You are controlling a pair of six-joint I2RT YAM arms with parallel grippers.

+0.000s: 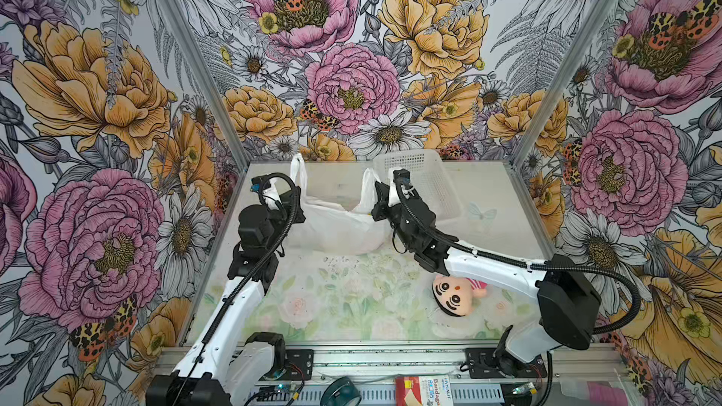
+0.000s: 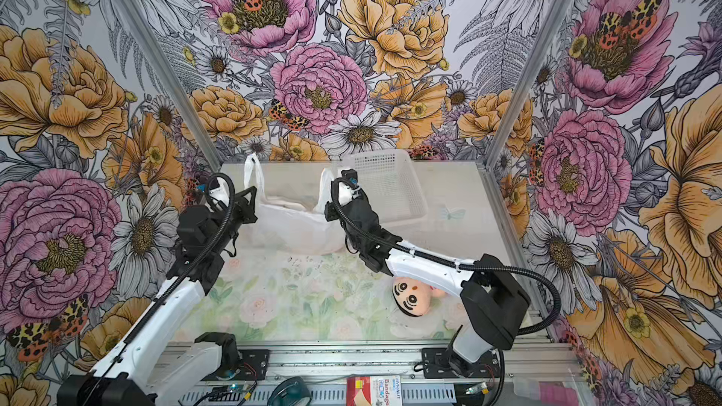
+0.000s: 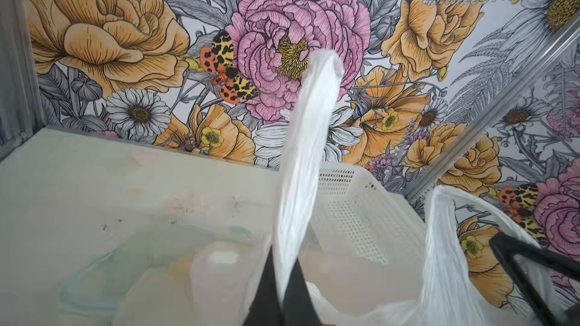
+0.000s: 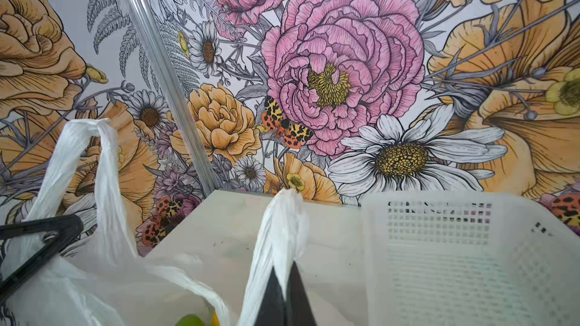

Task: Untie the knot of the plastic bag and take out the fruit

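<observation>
The plastic bag (image 1: pixel 336 228) (image 2: pixel 297 228) sits at the back middle of the table with its mouth open and its two handle loops held up apart. No knot is in view. My left gripper (image 3: pixel 284 265) (image 1: pixel 291 205) is shut on the left handle strip (image 3: pixel 307 152). My right gripper (image 4: pixel 284 272) (image 1: pixel 379 207) is shut on the right handle strip (image 4: pixel 282 224). Inside the bag, the right wrist view shows a green fruit (image 4: pixel 190 320) and a sliver of a yellow one (image 4: pixel 215 318). The rest of the fruit is hidden by the film.
A white perforated basket (image 1: pixel 429 181) (image 2: pixel 390 185) (image 4: pixel 455 261) stands right behind the right gripper, against the back wall. A plush doll (image 1: pixel 455 292) (image 2: pixel 414 294) lies under the right forearm. Flowered walls close in the table on three sides.
</observation>
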